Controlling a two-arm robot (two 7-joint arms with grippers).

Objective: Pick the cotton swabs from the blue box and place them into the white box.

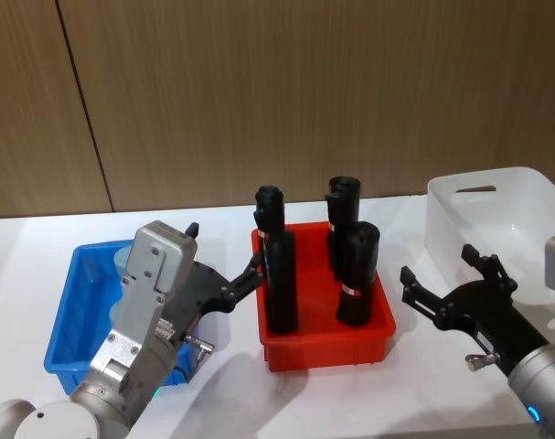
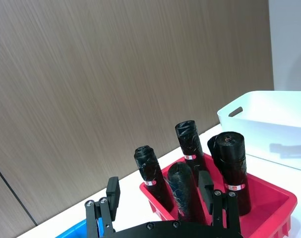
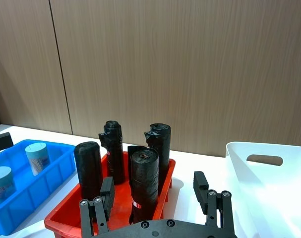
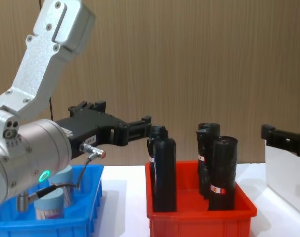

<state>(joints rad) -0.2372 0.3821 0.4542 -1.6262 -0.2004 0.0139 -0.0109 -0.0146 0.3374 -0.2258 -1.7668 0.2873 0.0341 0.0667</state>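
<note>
Two cotton swabs tubs (image 3: pixel 37 156) (image 3: pixel 1 183) with pale blue lids stand in the blue box (image 3: pixel 51 173), seen in the right wrist view. In the chest view both tubs show behind my left arm. My left gripper (image 1: pixel 224 251) hangs open and empty above the blue box's (image 1: pixel 71 306) right end, its fingers pointing toward the red bin. My right gripper (image 1: pixel 439 265) is open and empty over the table between the red bin and the white box (image 1: pixel 496 215). Nothing shows inside the white box (image 3: pixel 269 183).
A red bin (image 1: pixel 323 347) with several tall black cylinders (image 1: pixel 279 279) stands between the blue and white boxes. A wood-panel wall runs behind the table. Bare white tabletop (image 1: pixel 350 402) lies in front of the red bin.
</note>
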